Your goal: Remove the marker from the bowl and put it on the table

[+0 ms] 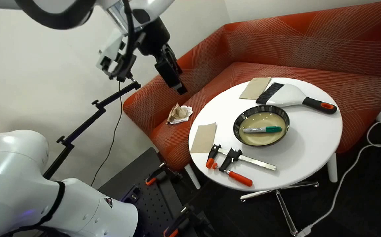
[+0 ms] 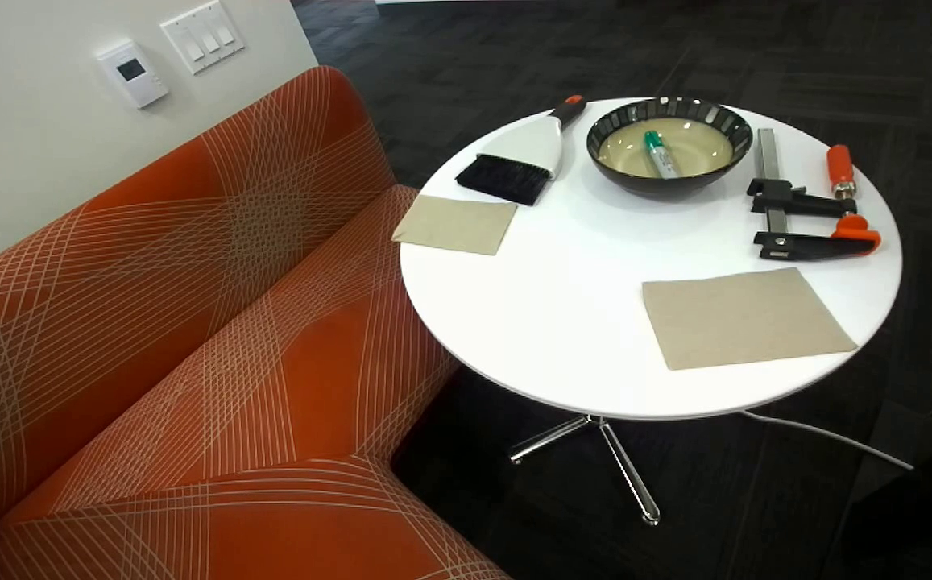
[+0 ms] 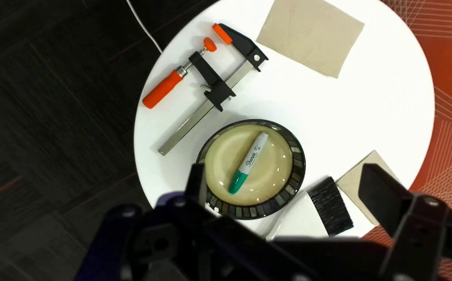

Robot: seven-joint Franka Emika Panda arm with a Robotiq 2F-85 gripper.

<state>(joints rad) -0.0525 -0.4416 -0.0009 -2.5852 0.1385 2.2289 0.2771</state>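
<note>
The marker, grey-white with a green cap, lies in the bowl in both exterior views (image 1: 262,130) (image 2: 660,155) and in the wrist view (image 3: 249,162). The bowl, dark-rimmed and cream-yellow inside, shows in both exterior views (image 1: 239,131) (image 2: 659,184) and in the wrist view (image 3: 297,171). It stands upright on the round white table (image 1: 295,164), which also shows in an exterior view (image 2: 562,322) and the wrist view (image 3: 382,101). My gripper (image 1: 178,87) is high above, to one side of the table. In the wrist view its fingers (image 3: 284,183) are wide apart with nothing between them.
A red-handled bar clamp (image 1: 239,159) lies beside the bowl. A white brush with black bristles (image 1: 290,95) lies on its other side. Two tan paper pieces (image 1: 204,138) (image 2: 456,224) lie near the table's edge. A red-orange sofa (image 1: 276,49) borders the table; crumpled paper (image 1: 179,113) sits on it.
</note>
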